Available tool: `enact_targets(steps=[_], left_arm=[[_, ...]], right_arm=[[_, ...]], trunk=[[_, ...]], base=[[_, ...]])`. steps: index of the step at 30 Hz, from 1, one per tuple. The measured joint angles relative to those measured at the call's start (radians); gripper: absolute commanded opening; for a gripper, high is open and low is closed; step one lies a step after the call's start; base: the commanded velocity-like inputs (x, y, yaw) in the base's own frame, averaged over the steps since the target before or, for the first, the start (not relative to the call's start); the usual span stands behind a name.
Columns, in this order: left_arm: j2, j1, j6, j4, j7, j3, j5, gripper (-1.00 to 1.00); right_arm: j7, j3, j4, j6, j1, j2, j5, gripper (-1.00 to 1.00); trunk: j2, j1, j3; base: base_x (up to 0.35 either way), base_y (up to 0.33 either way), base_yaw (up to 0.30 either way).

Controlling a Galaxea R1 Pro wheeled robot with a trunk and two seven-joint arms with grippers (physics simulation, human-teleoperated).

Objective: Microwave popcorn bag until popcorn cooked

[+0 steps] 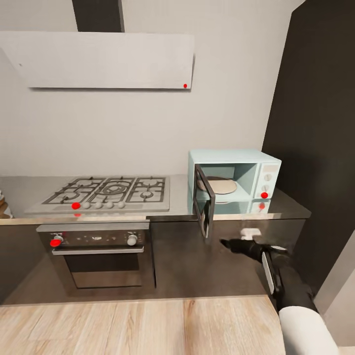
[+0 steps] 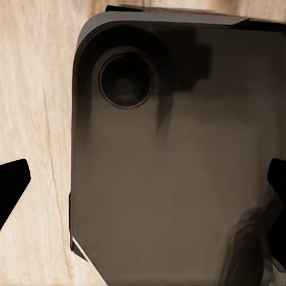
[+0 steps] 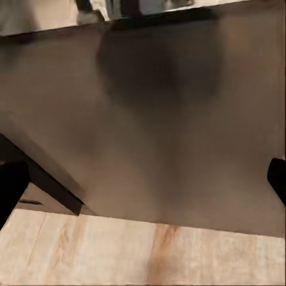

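There, the microwave (image 1: 234, 180) stood on the grey tabletop (image 1: 177, 195) beside the gas hob (image 1: 106, 191), its door (image 1: 204, 206) swung open over a round plate inside. The right gripper (image 1: 228, 243) hung below that door, fingers spread and empty. The left gripper (image 2: 143, 185) was also released above the robot's dark base (image 2: 173, 161)

We see the microwave (image 1: 234, 180) on the countertop (image 1: 288, 207) at the right end, its door (image 1: 204, 207) swung open toward us, with a turntable plate (image 1: 217, 186) inside. Left of it a gas hob (image 1: 106, 193) sits in the countertop, below a range hood (image 1: 101, 60) on the wall. A built-in oven (image 1: 98, 256) sits under the hob. Our right gripper (image 1: 228, 243) is before the cabinets, below the door, perhaps just short of touching.
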Motion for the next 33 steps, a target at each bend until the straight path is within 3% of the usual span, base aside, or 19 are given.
enact_targets(steps=[3,5,8,9,10,11,13,16,21,33], left_arm=[[-0.001,0.0,0.0,0.0,0.0,0.0,0.0,1.0],[-0.001,0.0,0.0,0.0,0.0,0.0,0.0,1.0],[-0.001,0.0,0.0,0.0,0.0,0.0,0.0,1.0],[-0.002,0.0,0.0,0.0,0.0,0.0,0.0,1.0],[-0.001,0.0,0.0,0.0,0.0,0.0,0.0,1.0],[-0.001,0.0,0.0,0.0,0.0,0.0,0.0,1.0],[-0.001,0.0,0.0,0.0,0.0,0.0,0.0,1.0],[-0.001,0.0,0.0,0.0,0.0,0.0,0.0,1.0],[-0.001,0.0,0.0,0.0,0.0,0.0,0.0,1.0],[0.0,0.0,0.0,0.0,0.0,0.0,0.001,1.0]], right_arm=[[-0.091,0.001,0.317,-0.108,0.0,-0.039,0.025,1.0],[-0.108,0.002,0.427,-0.139,0.0,-0.053,0.031,1.0],[-0.121,0.006,0.702,-0.201,0.0,-0.069,0.037,1.0],[-0.157,0.005,0.809,-0.321,-0.002,-0.075,0.036,1.0],[-0.202,0.009,0.989,-0.406,0.0,-0.076,0.038,1.0],[-0.249,0.011,1.049,-0.484,0.022,-0.075,0.038,1.0],[-0.31,0.009,1.076,-0.565,0.09,-0.074,0.036,1.0],[-0.382,0.008,1.09,-0.636,0.256,-0.073,0.032,1.0],[-0.404,0.007,1.093,-0.637,0.361,-0.076,0.03,1.0],[-0.414,0.01,1.093,-0.637,0.386,-0.07,0.033,1.0]], trunk=[[0.0,0.0,0.0],[0.0,0.0,0.0],[0.0,0.0,0.0],[0.0,0.0,0.0],[0.0,0.0,0.0],[0.0,0.0,0.0],[0.0,0.0,0.0],[0.0,0.0,0.0],[0.0,0.0,0.0],[0.0,0.0,0.0]], base=[[0.0,0.0,0.0],[0.0,0.0,0.0],[0.0,0.0,0.0],[0.0,0.0,0.0],[0.0,0.0,0.0],[0.0,0.0,0.0],[0.0,0.0,0.0],[0.0,0.0,0.0],[0.0,0.0,0.0],[0.0,0.0,0.0]])
